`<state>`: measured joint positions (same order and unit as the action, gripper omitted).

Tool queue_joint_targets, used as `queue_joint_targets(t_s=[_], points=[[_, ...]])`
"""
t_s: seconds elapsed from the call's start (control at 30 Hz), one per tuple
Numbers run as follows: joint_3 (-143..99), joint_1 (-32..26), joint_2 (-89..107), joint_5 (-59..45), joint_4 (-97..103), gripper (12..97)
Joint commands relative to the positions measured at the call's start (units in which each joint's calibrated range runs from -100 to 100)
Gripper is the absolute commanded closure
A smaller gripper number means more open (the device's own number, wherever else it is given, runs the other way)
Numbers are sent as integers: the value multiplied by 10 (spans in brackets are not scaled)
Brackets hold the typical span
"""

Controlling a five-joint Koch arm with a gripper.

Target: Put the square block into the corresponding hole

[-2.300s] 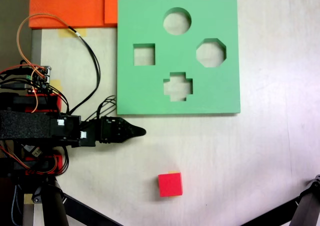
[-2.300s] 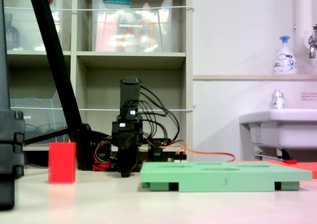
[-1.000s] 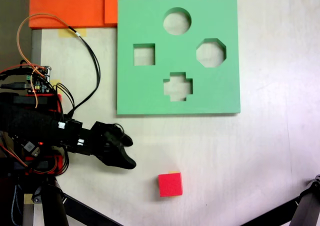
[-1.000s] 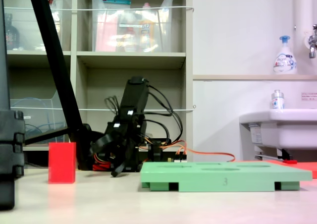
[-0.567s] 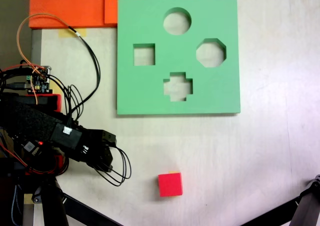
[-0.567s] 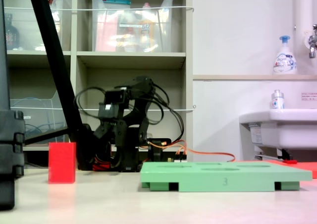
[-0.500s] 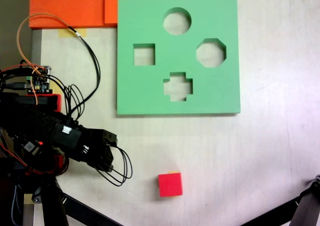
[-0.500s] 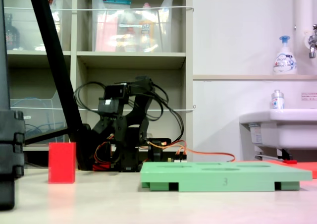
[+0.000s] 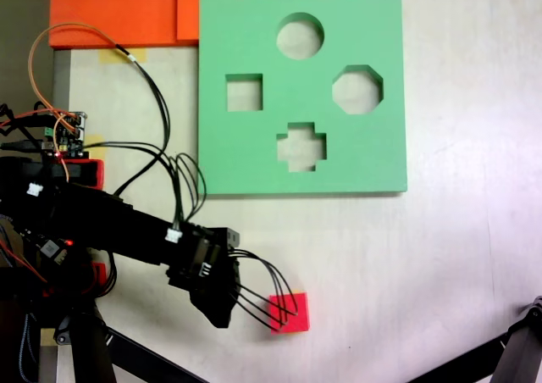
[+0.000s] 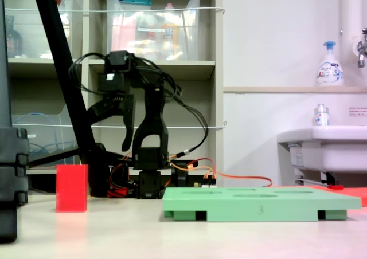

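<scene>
Tool (image 10: 109, 130) hangs with jaws apart higher than and to one side of the upright square block (image 10: 71, 188), its edges parallel to the board's.

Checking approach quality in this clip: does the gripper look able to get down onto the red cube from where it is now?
Probably yes. The gripper hangs open, raised to one side of the square block, which stands alone on the table with bare surface around it. Only the arm's own cables cross it from above.

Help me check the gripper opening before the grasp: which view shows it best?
The low side-on fixed view: the gripper hangs high with both jaws spread, clearly open. From above, in the other fixed view, the gripper is a dark foreshortened shape beside the square block, its jaws overlapping.
</scene>
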<state>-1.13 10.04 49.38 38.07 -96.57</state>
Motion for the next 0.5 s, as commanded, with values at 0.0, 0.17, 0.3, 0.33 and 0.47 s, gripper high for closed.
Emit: queue_joint_targets(t_s=[0.0,0.17,0.3,0.33,0.47], points=[[80,2,-51,-21,-34,336],[219,9,-244,-49,-34,335],[255,13,-332,-51,-34,336],[263,14,-357,-55,-34,336],[277,18,-425,-61,-34,336]])
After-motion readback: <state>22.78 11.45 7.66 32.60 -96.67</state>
